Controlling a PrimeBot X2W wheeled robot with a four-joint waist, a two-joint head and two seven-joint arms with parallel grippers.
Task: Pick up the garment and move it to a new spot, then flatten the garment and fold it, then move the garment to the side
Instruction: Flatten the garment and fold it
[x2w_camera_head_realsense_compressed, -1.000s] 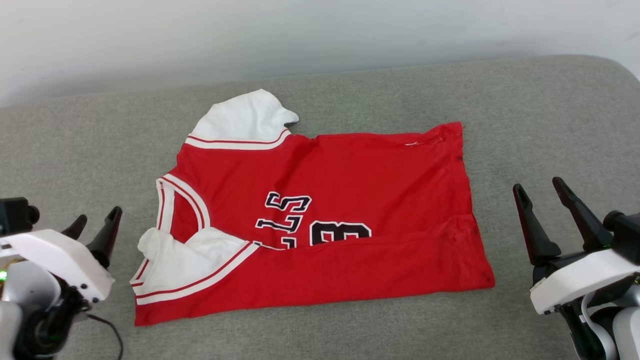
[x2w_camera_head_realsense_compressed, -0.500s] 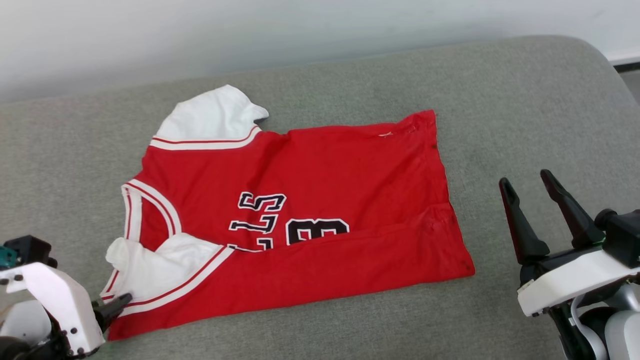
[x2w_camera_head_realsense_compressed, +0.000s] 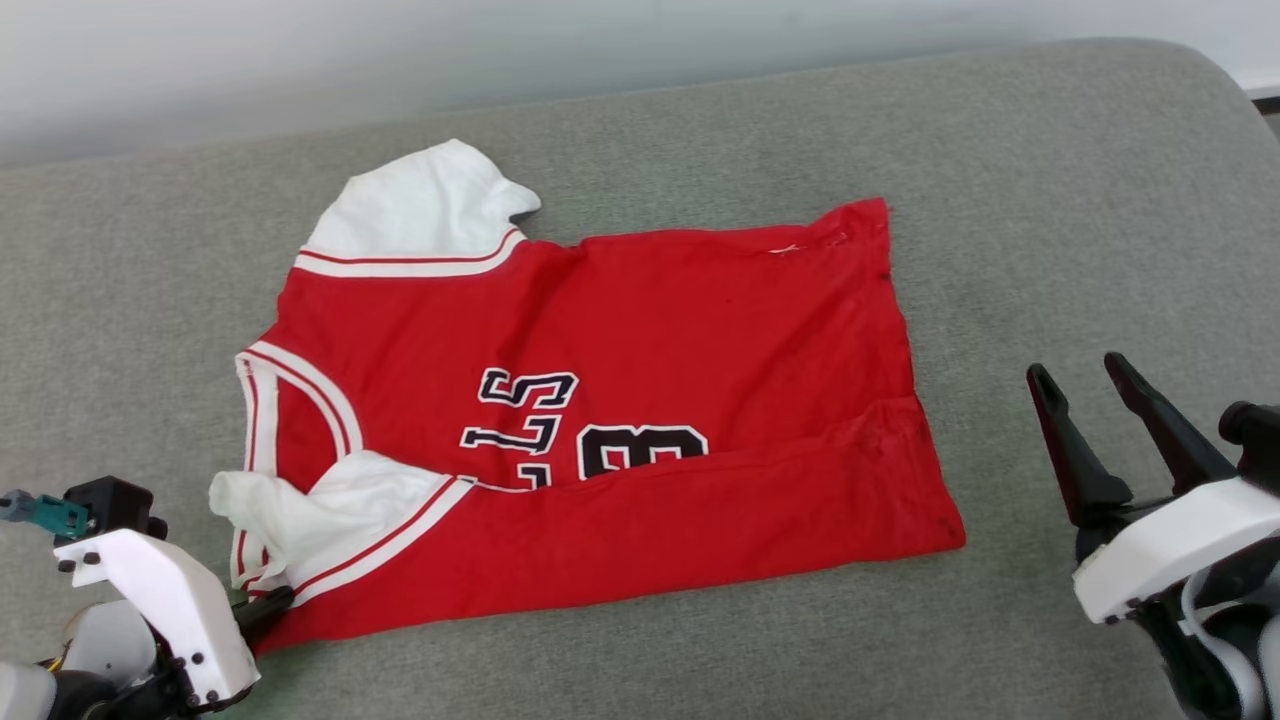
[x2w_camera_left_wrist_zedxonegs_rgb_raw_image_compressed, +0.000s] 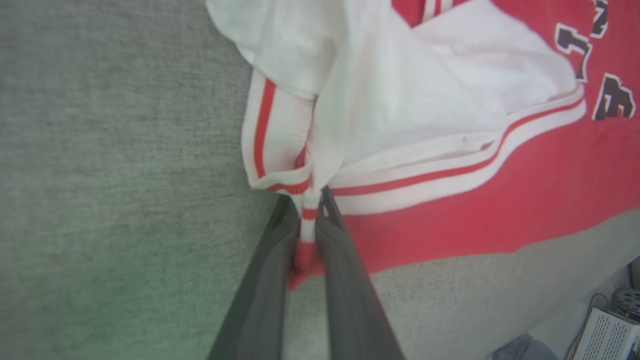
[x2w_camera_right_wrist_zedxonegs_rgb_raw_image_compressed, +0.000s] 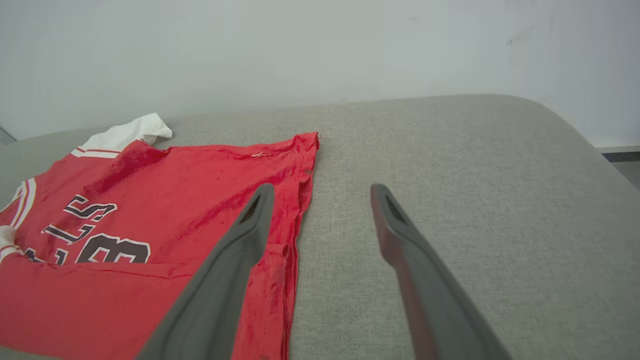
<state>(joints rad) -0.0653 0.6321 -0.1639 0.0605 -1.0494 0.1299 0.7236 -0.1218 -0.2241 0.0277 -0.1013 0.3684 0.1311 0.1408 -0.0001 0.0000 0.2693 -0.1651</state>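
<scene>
At near-left shirt (x2w_camera_head_realsense_compressed: 620, 330) corner, L end effector (x2w_camera_left_wrist_zedxonegs_rgb_raw_image_compressed: 311, 202) just closed on it; R end effector (x2w_camera_head_realsense_compressed: 1078, 366) spread, idle, so fold prob. next.

Bright, soft, even light here; I see barely any shadows. Head view is crisp; left wrist view is hazy, fingers (x2w_camera_left_wrist_zedxonegs_rgb_raw_image_compressed: 260, 300) blurred, green cast lower left.
</scene>
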